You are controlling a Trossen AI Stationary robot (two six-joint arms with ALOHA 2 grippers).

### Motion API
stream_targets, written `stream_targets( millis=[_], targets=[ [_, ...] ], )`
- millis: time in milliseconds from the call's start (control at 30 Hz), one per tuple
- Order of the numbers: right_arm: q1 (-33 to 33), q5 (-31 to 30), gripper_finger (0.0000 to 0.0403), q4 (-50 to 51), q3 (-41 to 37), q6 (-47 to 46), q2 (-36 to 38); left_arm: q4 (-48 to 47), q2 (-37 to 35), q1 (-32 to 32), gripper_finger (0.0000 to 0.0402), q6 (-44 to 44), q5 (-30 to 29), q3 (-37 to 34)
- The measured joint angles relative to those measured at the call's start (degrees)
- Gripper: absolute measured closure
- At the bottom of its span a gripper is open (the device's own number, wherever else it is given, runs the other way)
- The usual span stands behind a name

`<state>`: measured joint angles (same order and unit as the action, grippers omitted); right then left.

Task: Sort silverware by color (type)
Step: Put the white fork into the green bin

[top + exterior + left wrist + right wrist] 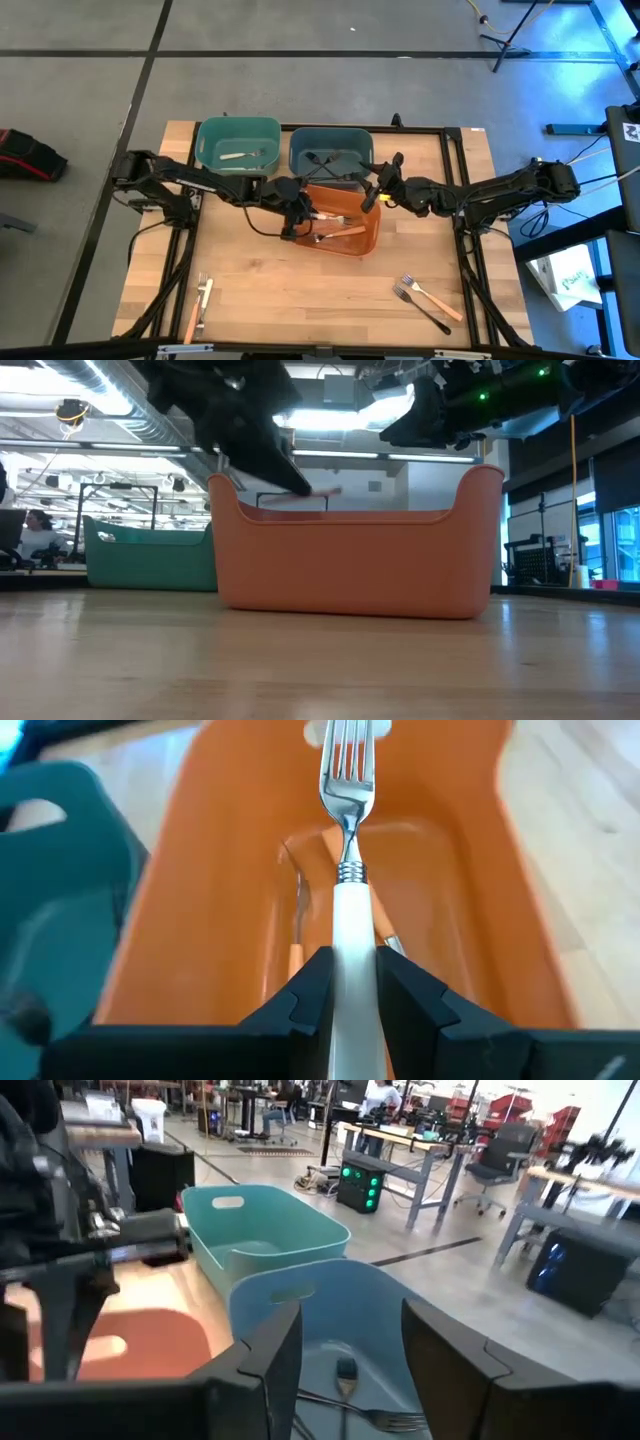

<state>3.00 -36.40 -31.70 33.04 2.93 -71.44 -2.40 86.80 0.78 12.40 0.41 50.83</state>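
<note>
L hand (352, 982) is clamped on a white-handled fork (347, 850), handle pinched between both fingers (305, 995), tines pointing straight out ahead of the hand. Fork's long axis runs in line w/ the hand, along the orange bin (372, 236), which sits mid-table just in front of the far-edge bins. Fork hangs above that bin's inside, not touching the floor; other pieces w/ tan handles already lie in there. Key relation: white fork is over the orange bin, while the teal bin (205, 135) at the far edge, toward the left corner, already holds a pale piece, so by my read the fork prob belongs there, back and left of the hand. L arm reaches in low from the left edge, stretched nearly flat across the table (250, 285).

R hand (345, 1350) hovers over the blue-grey bin (300, 140), fingers apart, holding nothing; dark forks lie below it.

Unsorted: a few pieces near the front-left corner, two forks (425, 298) near the front-right corner
</note>
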Motion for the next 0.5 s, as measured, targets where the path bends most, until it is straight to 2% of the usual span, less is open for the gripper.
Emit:
stream_targets(
  millis=[133,500],
  targets=[
    [0.0,1.2,0.0242,-0.3,0.0,-2.5,0.4,-5.2,-6.5,0.5,0.0341,-0.2,-2.5,0.0],
    [0.0,0.0,0.0242,-0.8,0.0,-2.5,0.5,-23.9,-25.9,5.2,0.0341,-3.6,-16.2,0.0]
  ],
)
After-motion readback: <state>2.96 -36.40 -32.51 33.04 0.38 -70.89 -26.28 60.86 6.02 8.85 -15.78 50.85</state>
